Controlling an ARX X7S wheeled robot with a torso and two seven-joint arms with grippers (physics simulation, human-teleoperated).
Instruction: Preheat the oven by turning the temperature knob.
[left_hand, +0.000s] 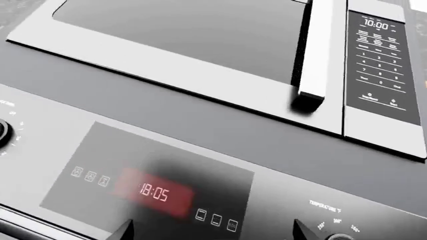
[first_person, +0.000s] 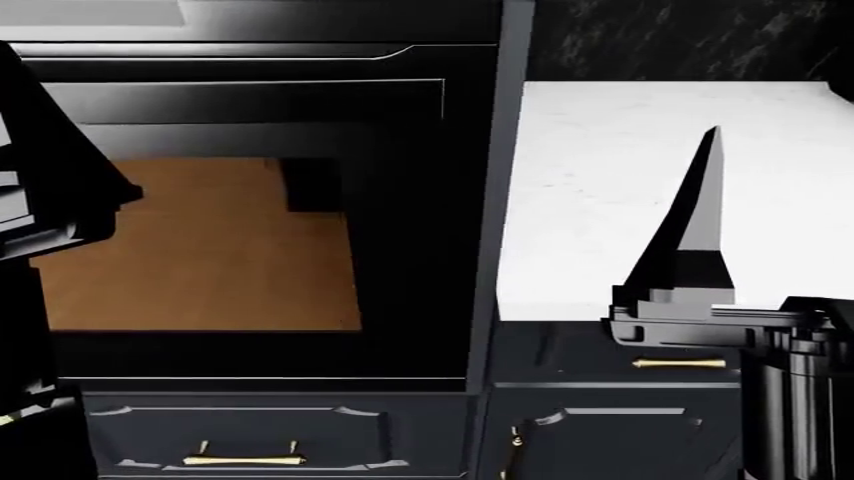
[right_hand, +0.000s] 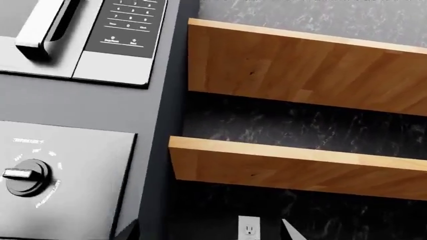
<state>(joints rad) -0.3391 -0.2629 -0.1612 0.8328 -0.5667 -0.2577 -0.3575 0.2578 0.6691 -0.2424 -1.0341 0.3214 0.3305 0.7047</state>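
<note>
The glossy black oven shows in the head view by its wide glass door (first_person: 254, 230). Its control panel fills the left wrist view, with the red clock display (left_hand: 155, 192) and white icon buttons (left_hand: 216, 219). The temperature knob (right_hand: 27, 176), a black dial with a silver pointer bar, sits under a "TEMPERATURE" label; only its top rim shows in the left wrist view (left_hand: 340, 237). My left gripper (left_hand: 213, 235) is open and empty in front of the display, apart from the panel. My right gripper (right_hand: 208, 232) is open and empty, off to the side of the knob, facing the dark wall.
A steel microwave (left_hand: 200, 70) with handle and keypad (left_hand: 381, 55) sits above the oven. A second black knob (left_hand: 3, 132) is at the panel's other end. Two wooden shelves (right_hand: 300, 165) and a wall outlet (right_hand: 249, 228) flank the oven. White countertop (first_person: 601, 180) lies to the right of the oven, and drawers lie below.
</note>
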